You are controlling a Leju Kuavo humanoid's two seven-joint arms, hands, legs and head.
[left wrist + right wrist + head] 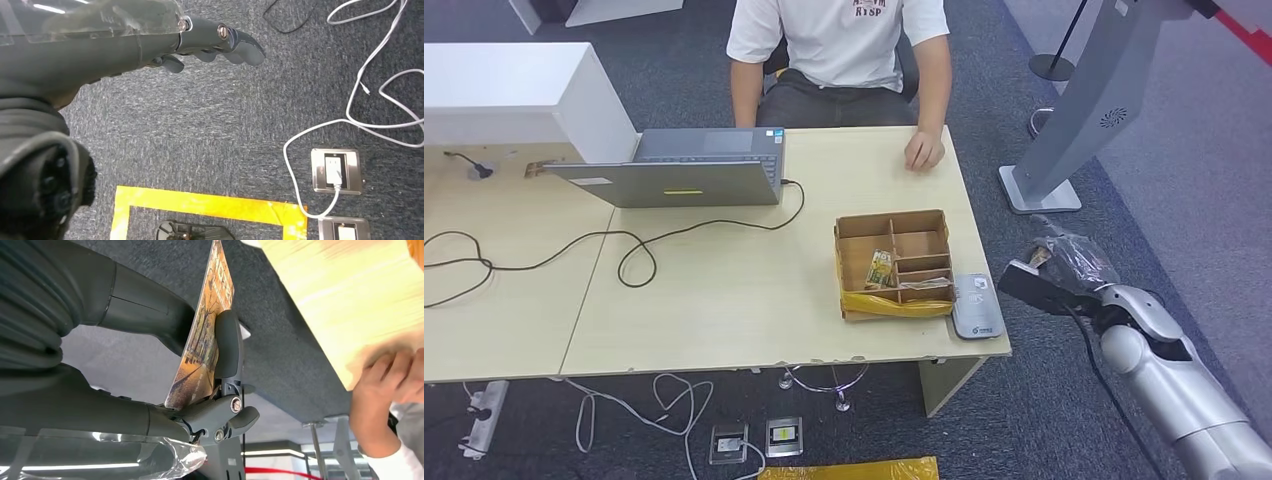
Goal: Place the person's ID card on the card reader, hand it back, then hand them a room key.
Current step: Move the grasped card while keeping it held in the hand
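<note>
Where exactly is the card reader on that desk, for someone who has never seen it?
Start at the light wooden desk and go to the corner nearest the robot's right hand. There sits an open cardboard box with dividers and yellow tape. The card reader lies flat just beside it at the desk's edge: a small grey slab, unlike the brown box.

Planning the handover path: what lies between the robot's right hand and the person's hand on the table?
In the head view, between the right hand holding the card and the person's hand: only carpet and bare table corner.
</note>
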